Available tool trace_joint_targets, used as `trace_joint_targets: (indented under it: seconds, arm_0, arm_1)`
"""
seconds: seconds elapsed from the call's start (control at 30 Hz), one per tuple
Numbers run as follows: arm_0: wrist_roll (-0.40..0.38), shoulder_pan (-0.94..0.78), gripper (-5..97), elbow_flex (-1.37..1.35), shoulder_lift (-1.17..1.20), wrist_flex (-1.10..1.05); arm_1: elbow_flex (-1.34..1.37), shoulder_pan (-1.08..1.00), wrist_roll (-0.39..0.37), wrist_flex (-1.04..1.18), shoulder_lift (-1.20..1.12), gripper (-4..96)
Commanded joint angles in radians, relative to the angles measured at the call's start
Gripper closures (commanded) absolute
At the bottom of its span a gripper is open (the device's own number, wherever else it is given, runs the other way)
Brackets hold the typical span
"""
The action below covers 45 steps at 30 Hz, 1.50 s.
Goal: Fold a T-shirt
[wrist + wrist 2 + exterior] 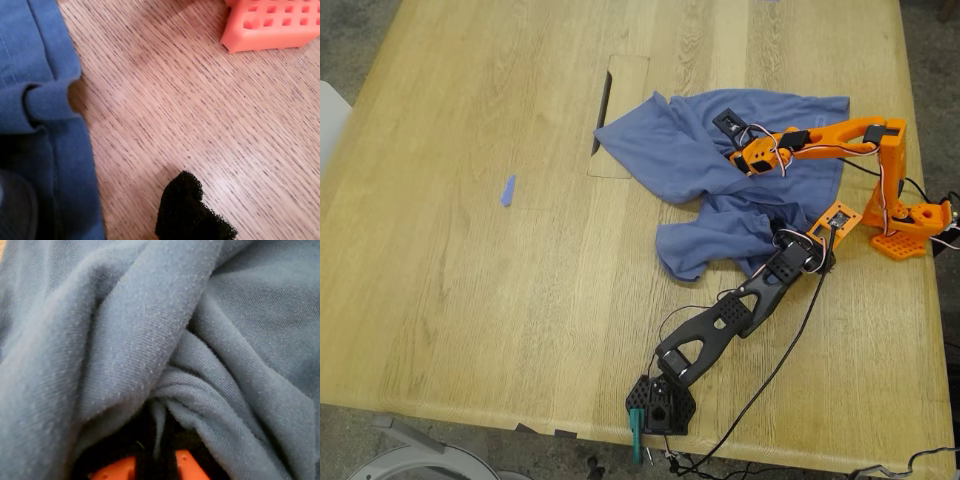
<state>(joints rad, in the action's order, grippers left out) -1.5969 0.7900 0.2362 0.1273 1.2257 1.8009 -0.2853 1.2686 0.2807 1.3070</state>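
A blue tape scrap (507,190) lies toward the table's (470,300) left edge in the exterior view. The T-shirt (720,180) sits crumpled near the right edge. My second gripper (748,150) pinches a fabric ridge, likely to lift it. My first gripper (790,248) rests at the hem; I cannot tell its jaw state.

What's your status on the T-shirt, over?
My second gripper buried in T-shirt, grip unclear. My first gripper at its hem, grip unclear. Shirt crumpled, unfolded. Blue tape scrap lies apart.
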Motion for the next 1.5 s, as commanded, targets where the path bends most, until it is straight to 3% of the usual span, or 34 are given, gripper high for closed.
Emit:
trace_joint_targets:
  seconds: [0.0,0.2,0.8,1.17,1.47]
  arm_0:
    - [0.031,-0.067,21,0.006,0.006,-0.014]
    - [0.064,-0.107,25,0.026,-0.051,-0.014]
    - [0.249,-0.144,66,0.092,-0.146,-0.083]
    - [0.253,-0.192,92,0.092,-0.126,-0.021]
    - [0.241,-0.250,92,0.094,0.063,0.067]
  arm_1:
    - [-0.032,0.011,0.006,0.008,0.044,91.2]
    - [-0.029,0.014,0.008,0.008,0.044,91.2]
    - [-0.055,0.017,0.008,0.023,0.044,91.2]
    - [-0.051,0.011,0.014,0.046,0.081,91.2]
    - [-0.048,-0.006,0.021,0.121,0.207,91.2]
